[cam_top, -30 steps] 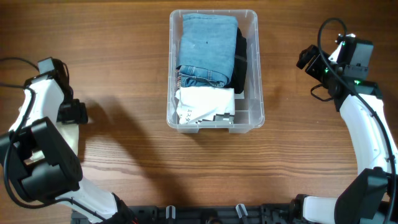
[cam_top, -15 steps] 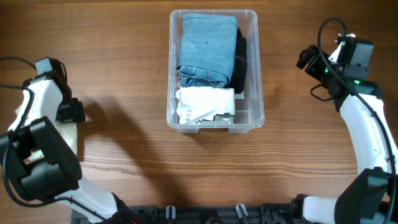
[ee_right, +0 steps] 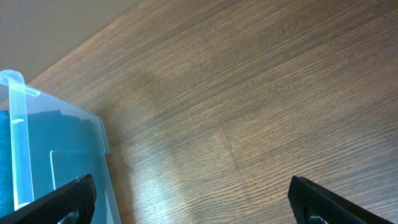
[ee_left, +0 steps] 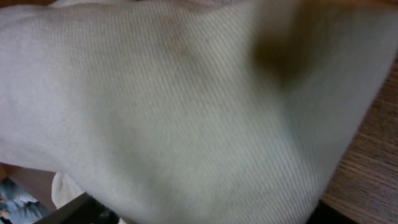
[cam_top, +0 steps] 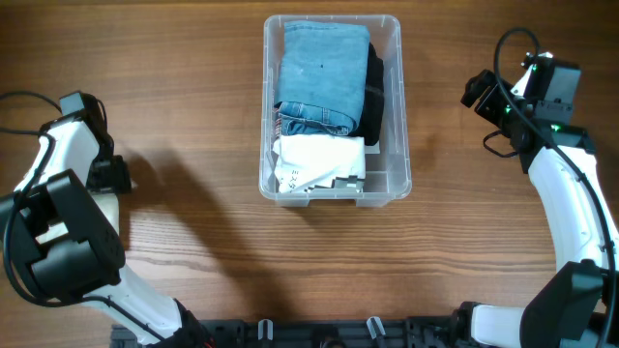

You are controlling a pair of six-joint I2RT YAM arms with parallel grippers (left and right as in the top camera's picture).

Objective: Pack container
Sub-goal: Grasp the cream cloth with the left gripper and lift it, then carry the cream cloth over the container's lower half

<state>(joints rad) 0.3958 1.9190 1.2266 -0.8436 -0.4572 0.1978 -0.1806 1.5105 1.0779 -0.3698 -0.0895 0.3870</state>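
The clear container (cam_top: 401, 106) stands at the table's back middle. It holds folded blue jeans (cam_top: 324, 68), a black garment (cam_top: 374, 97) and a white garment (cam_top: 319, 159). My left gripper (cam_top: 111, 176) is at the far left edge over a cream cloth (cam_top: 109, 208). That cloth (ee_left: 186, 112) fills the left wrist view; only dark finger tips show at the bottom corners, wide apart, with the cloth between them (ee_left: 202, 214). My right gripper (cam_top: 481, 90) is open and empty above bare wood (ee_right: 193, 202), right of the container's corner (ee_right: 18, 124).
The wooden table (cam_top: 213, 251) surrounds the container. The left arm's base (cam_top: 221, 332) takes up the front left. The right arm (cam_top: 571, 203) runs along the right edge.
The left arm has shifted slightly at the far left over the cream cloth. The right arm and the container have not moved.
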